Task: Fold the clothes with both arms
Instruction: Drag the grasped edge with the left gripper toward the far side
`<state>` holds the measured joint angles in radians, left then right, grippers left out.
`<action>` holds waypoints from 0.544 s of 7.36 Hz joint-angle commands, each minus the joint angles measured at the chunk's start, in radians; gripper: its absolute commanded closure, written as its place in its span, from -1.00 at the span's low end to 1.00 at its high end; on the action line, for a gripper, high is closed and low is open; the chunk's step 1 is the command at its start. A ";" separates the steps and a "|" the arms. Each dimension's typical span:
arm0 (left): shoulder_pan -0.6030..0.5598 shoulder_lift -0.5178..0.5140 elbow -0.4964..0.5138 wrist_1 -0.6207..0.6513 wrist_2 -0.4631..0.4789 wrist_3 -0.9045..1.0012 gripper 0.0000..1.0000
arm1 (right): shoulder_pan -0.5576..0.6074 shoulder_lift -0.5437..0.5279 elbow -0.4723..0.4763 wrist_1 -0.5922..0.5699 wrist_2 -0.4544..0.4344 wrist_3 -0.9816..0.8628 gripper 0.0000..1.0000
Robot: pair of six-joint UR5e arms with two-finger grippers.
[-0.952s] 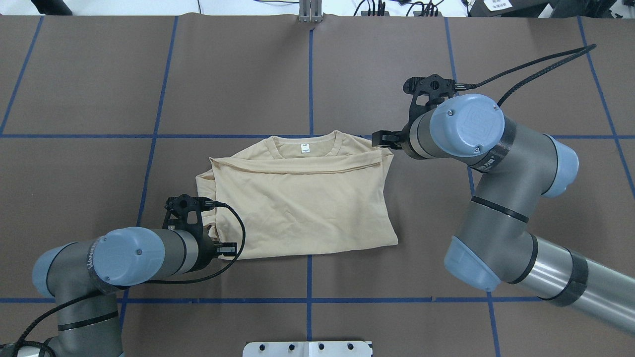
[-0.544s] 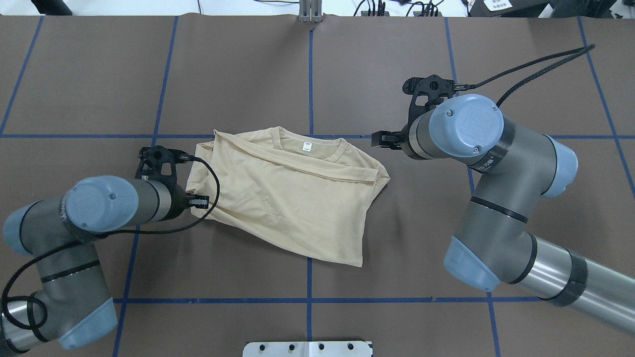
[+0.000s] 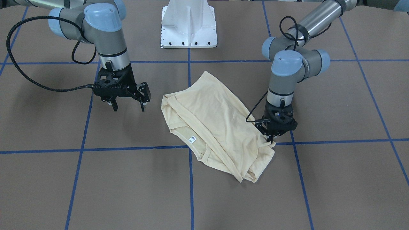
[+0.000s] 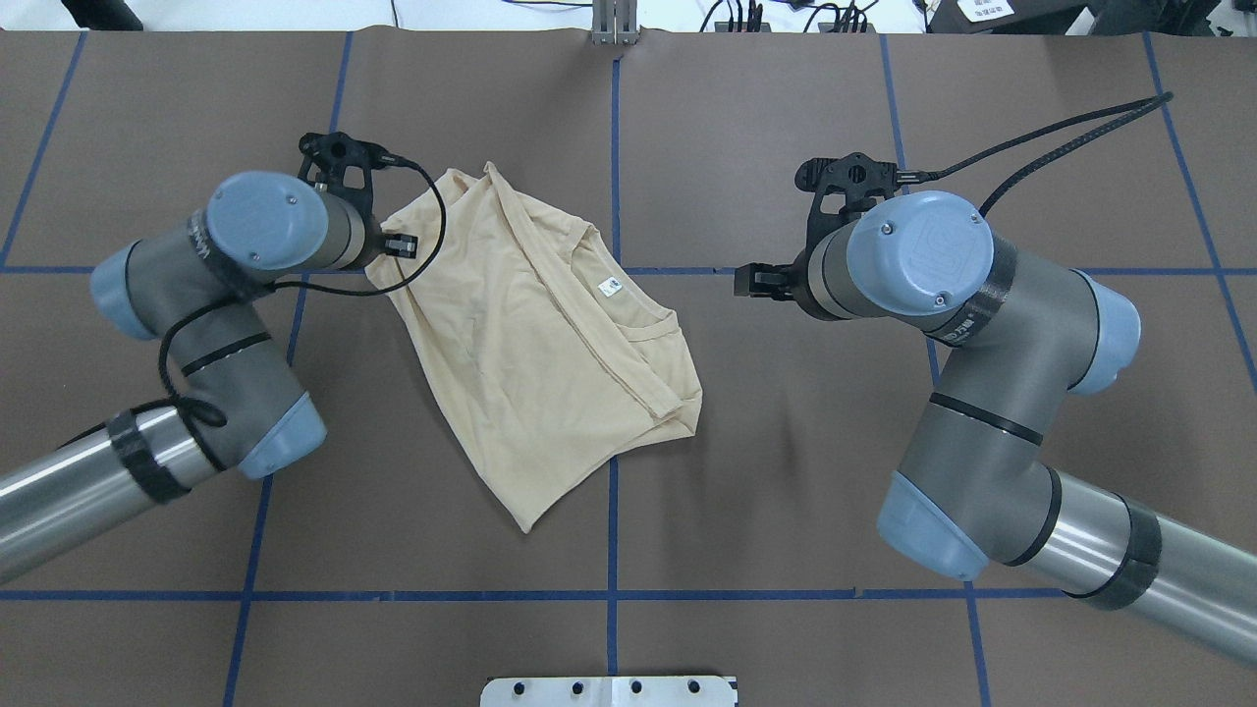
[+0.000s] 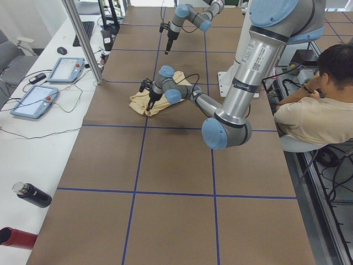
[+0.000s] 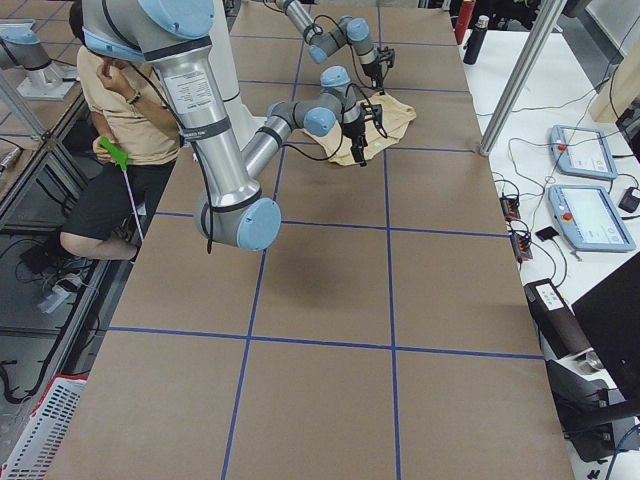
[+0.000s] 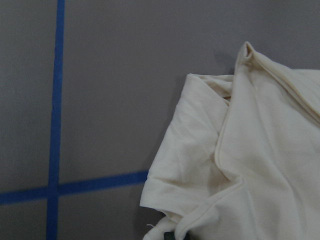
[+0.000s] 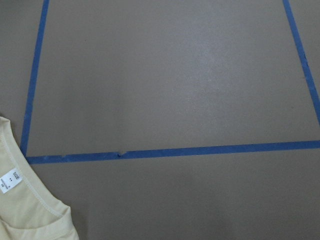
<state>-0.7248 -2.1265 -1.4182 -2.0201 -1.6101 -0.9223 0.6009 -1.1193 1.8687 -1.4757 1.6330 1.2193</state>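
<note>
The pale cream-yellow T-shirt [image 4: 530, 353] lies folded and skewed near the middle of the brown desk [image 4: 786, 491]. Its ribbed neckline and small white label [image 4: 610, 287] face up, a folded edge runs just below the collar, and soft creases cross the thin knit. The left pincer [image 3: 271, 139] is pinched closed on the shirt's bunched corner, while the right pincer [image 3: 128, 108] hangs near the shirt with its jaws wide apart, holding nothing.

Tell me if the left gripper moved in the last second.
Yes. The left gripper, holding the T-shirt, moved away from the robot, from well short of the blue tape line up to it.
</note>
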 commanded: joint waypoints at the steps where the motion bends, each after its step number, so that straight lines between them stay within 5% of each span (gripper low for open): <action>1: -0.074 -0.244 0.290 -0.083 -0.004 0.054 1.00 | -0.003 -0.001 0.001 0.000 -0.001 0.002 -0.99; 3: -0.082 -0.314 0.360 -0.089 -0.010 0.081 1.00 | -0.015 -0.001 0.001 0.000 -0.001 0.017 -0.99; 4: -0.102 -0.288 0.348 -0.094 -0.011 0.197 -0.98 | -0.022 0.004 0.000 0.000 -0.002 0.020 -0.99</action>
<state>-0.8080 -2.4206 -1.0769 -2.1066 -1.6191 -0.8224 0.5869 -1.1188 1.8696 -1.4757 1.6318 1.2343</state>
